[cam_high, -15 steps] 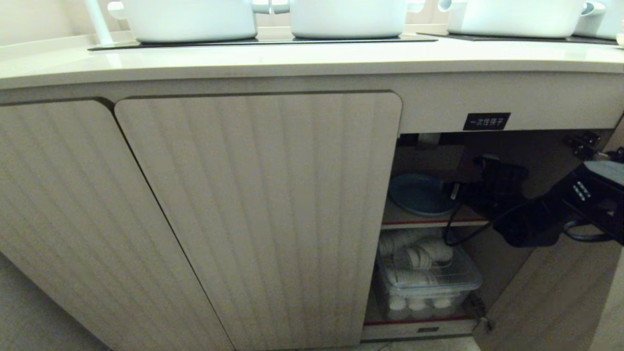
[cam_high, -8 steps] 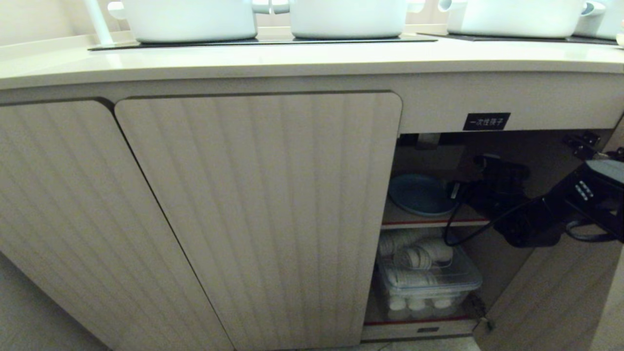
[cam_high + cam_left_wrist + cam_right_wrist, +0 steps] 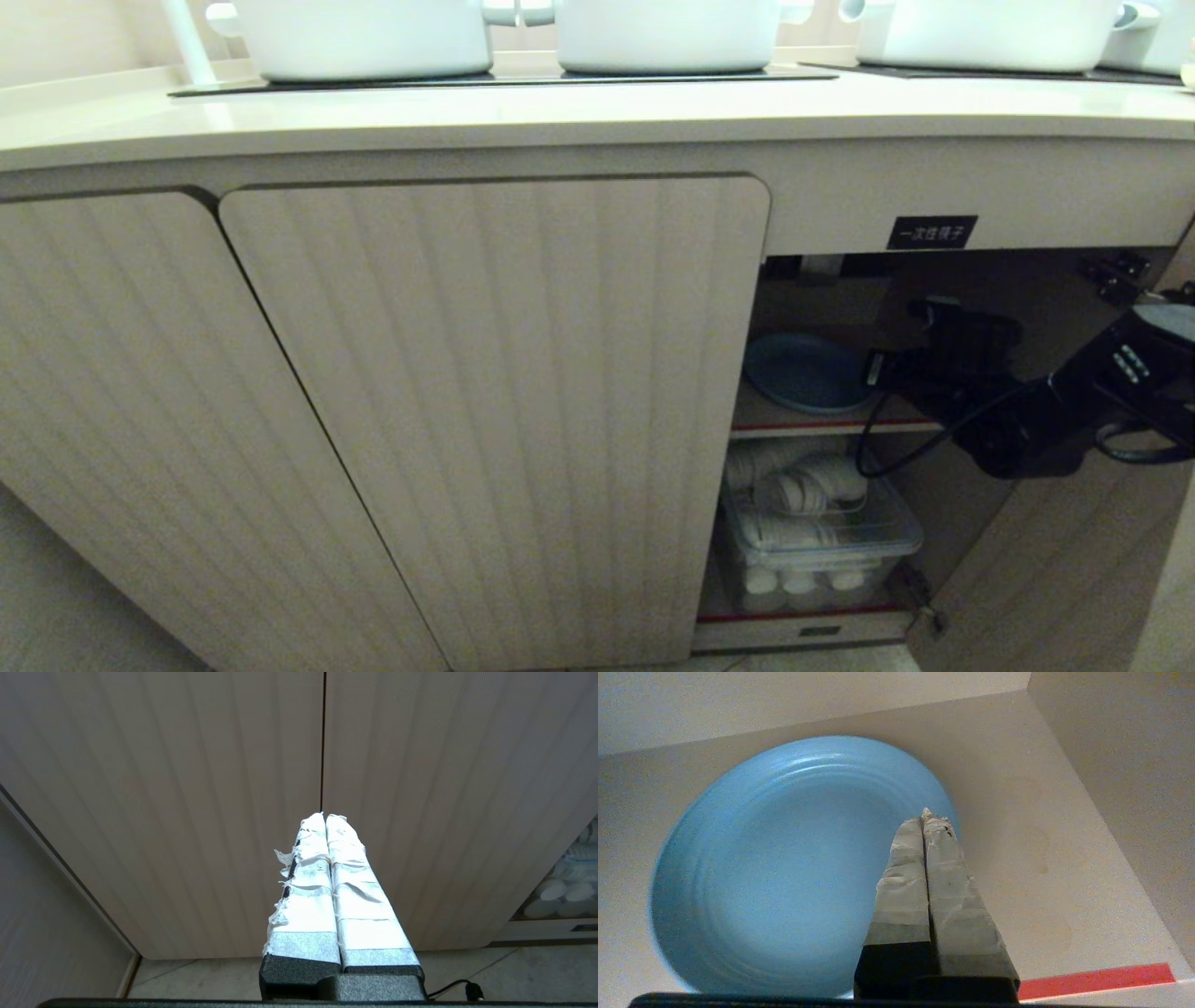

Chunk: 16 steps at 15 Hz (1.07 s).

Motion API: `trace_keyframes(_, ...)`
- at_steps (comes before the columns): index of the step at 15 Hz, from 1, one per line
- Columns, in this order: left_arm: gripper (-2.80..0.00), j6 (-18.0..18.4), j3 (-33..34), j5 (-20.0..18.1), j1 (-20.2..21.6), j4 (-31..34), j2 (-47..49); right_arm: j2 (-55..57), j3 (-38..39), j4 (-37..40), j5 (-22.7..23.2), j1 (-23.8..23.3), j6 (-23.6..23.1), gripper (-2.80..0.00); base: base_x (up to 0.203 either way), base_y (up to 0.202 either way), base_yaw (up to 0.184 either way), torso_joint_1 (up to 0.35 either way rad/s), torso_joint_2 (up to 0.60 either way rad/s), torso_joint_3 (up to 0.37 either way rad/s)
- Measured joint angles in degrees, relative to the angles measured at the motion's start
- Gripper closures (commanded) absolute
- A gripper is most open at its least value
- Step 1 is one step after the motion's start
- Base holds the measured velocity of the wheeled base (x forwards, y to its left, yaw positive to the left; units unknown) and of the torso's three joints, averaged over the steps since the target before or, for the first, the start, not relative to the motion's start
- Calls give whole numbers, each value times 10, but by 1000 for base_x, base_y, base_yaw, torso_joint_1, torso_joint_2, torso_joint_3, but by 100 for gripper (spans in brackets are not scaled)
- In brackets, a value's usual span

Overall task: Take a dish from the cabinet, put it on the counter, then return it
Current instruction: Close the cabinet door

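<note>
I'm holding the right gripper (image 3: 924,814), fingers pressed together and empty, over the plate's (image 3: 784,858) rim on the cabinet (image 3: 495,373) shelf (image 3: 1064,868); the black label's (image 3: 932,231) white characters read 一次性筷子.

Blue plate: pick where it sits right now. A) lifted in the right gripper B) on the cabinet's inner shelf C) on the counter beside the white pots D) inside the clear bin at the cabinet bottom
B: the blue plate lies flat on the cabinet's inner shelf, above the clear bin; the right gripper is shut over its rim, fingers pressed together with nothing between them.
</note>
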State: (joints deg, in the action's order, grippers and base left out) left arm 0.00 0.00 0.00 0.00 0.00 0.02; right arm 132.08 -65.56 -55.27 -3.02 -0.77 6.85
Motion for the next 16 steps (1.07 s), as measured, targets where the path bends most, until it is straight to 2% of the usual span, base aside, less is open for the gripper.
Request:
trace_keyframes(6,0,0,0,0,0,0,0,-23,47,-38,1,2,0,0,0,0,0,0,0,0)
trace_keyframes(16,0,0,0,0,0,0,0,-86,144,-56,1,20,0,0,0,0,0,0,0,0)
